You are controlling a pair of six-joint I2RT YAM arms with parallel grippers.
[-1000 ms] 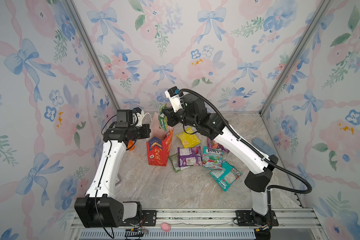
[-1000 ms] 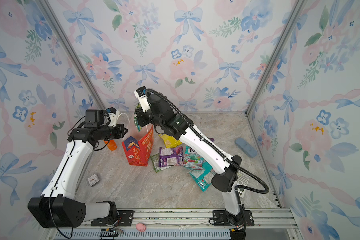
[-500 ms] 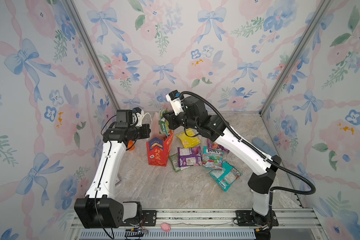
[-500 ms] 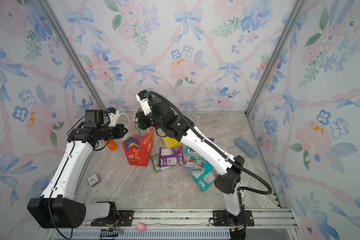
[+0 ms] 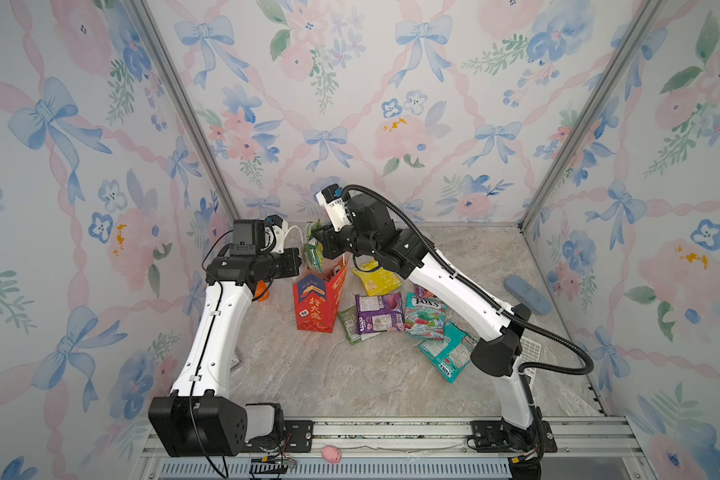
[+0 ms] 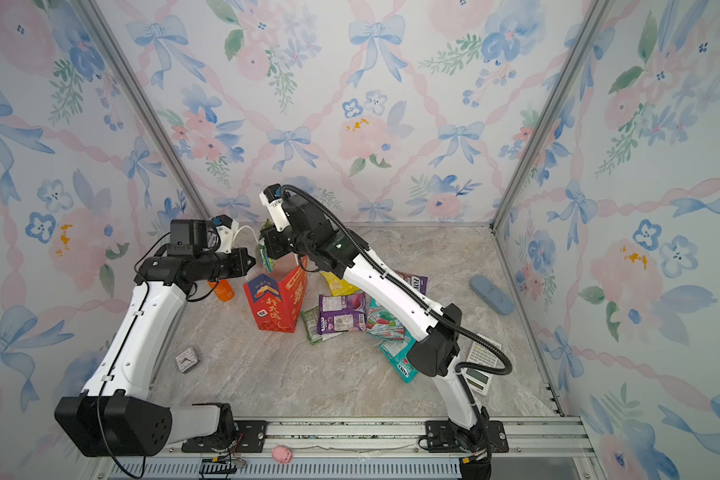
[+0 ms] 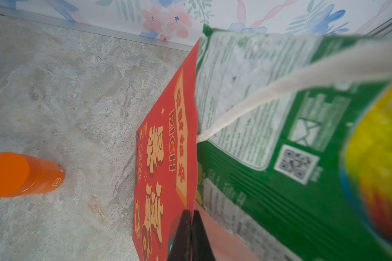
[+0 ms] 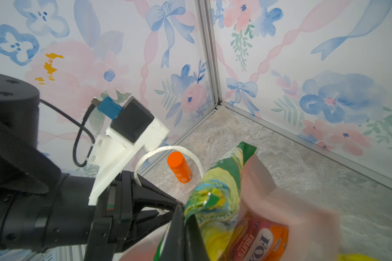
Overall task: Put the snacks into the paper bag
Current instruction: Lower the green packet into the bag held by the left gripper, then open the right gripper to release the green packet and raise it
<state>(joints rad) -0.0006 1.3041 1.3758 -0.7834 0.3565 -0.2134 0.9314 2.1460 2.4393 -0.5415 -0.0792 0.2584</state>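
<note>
Floral walls enclose a marbled table [image 5: 350, 382], and the red bag [image 5: 314, 303] stands upright on it, mouth up. To the right of the bag lie the loose packets [image 5: 379, 311], yellow, purple, teal and green, some overlapping, all outside it. An orange packet [image 8: 258, 244] already lies inside. The green packet [image 5: 312, 253] hangs on edge over the bag's mouth with its lower end about at the rim; how far in it reaches I cannot tell. The right gripper [image 8: 183, 217] has its fingers closed tight on that packet's top corner. The left gripper [image 7: 191, 217] is pinched shut on the bag's left wall at the rim, one finger outside and one inside, which holds the mouth open. A bottle [image 7: 20, 174] stands just left of the bag. The white handle [image 7: 258, 95] loops across the packet's face. To do this well, the packet should probably go straight down, kept on edge and clear of the handle. It should be let go only once most of it is below the rim. The left grip ought to hold steady, since the light bag could tip or fold shut.
</note>
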